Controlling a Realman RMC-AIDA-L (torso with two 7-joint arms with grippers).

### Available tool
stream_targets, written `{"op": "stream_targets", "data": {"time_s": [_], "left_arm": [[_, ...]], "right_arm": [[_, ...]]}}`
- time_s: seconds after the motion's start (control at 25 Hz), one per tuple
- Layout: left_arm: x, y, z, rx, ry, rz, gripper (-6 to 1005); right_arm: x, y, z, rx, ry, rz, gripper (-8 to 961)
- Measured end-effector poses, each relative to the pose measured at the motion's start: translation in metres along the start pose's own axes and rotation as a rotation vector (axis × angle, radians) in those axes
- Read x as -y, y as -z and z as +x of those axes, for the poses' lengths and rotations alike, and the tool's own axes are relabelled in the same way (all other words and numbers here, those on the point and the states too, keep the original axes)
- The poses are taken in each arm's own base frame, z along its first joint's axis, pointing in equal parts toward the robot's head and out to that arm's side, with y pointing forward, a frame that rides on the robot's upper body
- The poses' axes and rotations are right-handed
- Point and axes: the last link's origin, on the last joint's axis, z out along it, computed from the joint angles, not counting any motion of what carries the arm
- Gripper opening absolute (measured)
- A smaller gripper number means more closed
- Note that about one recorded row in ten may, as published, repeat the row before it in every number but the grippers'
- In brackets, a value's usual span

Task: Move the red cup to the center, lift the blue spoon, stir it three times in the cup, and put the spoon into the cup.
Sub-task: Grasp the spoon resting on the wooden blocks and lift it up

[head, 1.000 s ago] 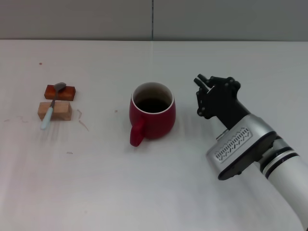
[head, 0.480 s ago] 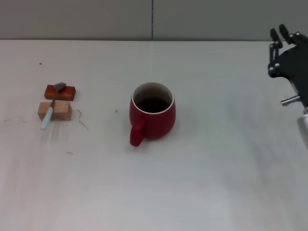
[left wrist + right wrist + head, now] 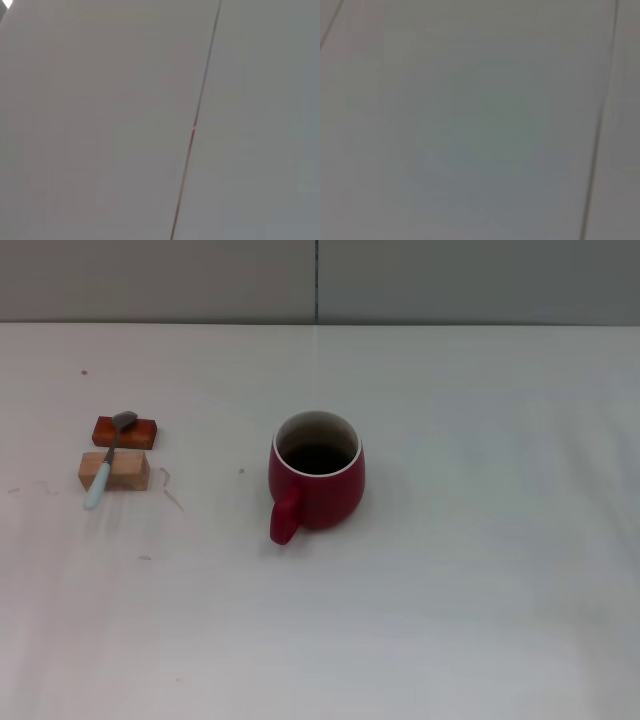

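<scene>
Glossy dark-red ceramic cup [image 3: 316, 483] upright at frame centre on white surface [image 3: 470, 570], handle toward lower left. Slim pale-blue-handled spoon [image 3: 108, 457] at left, propped across orange-red block [image 3: 126, 431] and tan block [image 3: 114, 470]. I see neither hand, so can't tell either one's state. My worry: clumsy pinch rolls spoon off blocks.

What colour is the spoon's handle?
Pale light blue; the spoon shows best in the head view.
</scene>
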Motion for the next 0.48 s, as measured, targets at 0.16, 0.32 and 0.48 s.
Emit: {"op": "stream_targets", "data": {"time_s": [0.16,0.32,0.48], "left_arm": [[-0.012,0.027,0.009,-0.055,0.039,-0.019,858],[-0.018,0.056,0.011,-0.037,0.053,-0.001,858],[-0.031,0.083,0.003,0.069,0.016,-0.010,857]], "right_arm": [[0.015,-0.012,0.003,-0.031,0.023,0.038,539],[0.022,-0.018,0.005,-0.049,0.035,0.047,589],[0.024,-0.019,0.005,-0.049,0.045,0.045,602]]}}
